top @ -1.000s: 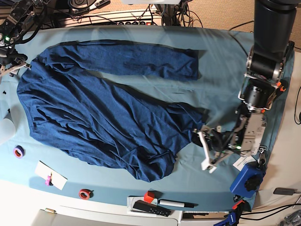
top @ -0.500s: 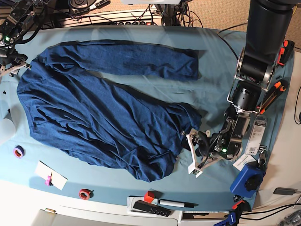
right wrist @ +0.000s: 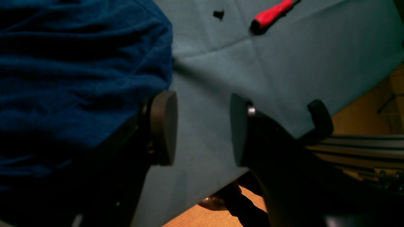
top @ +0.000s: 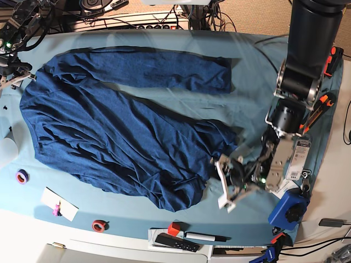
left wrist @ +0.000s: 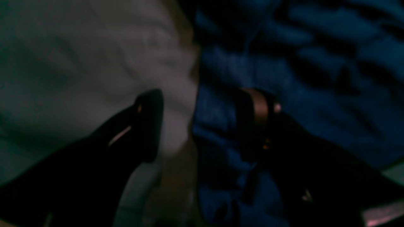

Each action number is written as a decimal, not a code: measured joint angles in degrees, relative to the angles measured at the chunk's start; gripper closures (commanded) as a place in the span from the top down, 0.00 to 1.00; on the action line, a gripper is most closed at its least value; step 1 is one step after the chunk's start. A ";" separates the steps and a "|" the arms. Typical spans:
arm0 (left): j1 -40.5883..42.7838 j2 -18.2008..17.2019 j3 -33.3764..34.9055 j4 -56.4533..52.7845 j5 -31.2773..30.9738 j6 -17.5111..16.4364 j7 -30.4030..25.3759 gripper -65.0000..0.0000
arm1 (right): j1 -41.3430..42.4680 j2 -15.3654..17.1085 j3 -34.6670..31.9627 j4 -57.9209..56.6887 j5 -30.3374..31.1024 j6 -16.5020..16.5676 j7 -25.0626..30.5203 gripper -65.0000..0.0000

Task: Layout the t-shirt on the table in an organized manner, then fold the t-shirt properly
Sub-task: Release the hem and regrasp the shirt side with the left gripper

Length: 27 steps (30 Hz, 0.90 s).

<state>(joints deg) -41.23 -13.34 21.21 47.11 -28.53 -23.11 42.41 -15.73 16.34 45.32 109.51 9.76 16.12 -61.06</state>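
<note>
- Half open and gripping nothing, the left claw (top: 222,183) straddles the shirt's (top: 109,131) lower hem edge, one finger over cloth, one over table (top: 258,71).
- Right claw (right wrist: 202,129), also open and empty, sits beside the shirt's far corner.
- Shirt lies rumpled across the table.

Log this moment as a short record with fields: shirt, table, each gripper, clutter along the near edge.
shirt: navy t-shirt, crumpled, spread unevenly across the table, not yet flat
table: teal-covered table
left gripper: left gripper open at the shirt's lower right edge, one finger over cloth, one over the table
right gripper: right gripper open, beside the shirt's edge at the table's far corner, holding nothing
near edge: purple tape roll, red tape roll, black remote, marker
</note>
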 measured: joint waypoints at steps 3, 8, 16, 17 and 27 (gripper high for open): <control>1.60 -0.02 0.00 -0.04 0.15 0.24 -0.04 0.53 | 0.00 0.00 0.00 0.00 0.00 0.00 -0.02 0.42; 2.93 -0.02 0.00 -0.04 0.42 0.20 -1.49 0.53 | 0.00 -0.02 0.00 0.00 0.00 0.00 0.00 0.42; 4.07 -0.02 -0.28 0.17 -0.02 0.22 -3.13 0.40 | 0.00 0.00 0.00 0.00 0.00 0.00 0.00 0.42; 4.09 -0.02 -0.28 0.17 -0.26 0.22 -3.13 0.37 | 0.00 0.00 0.00 0.00 0.00 0.00 0.00 0.42; 4.37 0.00 -0.26 0.17 -0.87 -0.90 -3.37 0.00 | 0.00 0.00 0.00 0.00 0.00 0.00 0.00 0.42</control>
<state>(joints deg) -36.86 -13.34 20.95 47.29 -29.41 -24.01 39.05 -15.73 16.34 45.32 109.51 9.76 16.12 -61.06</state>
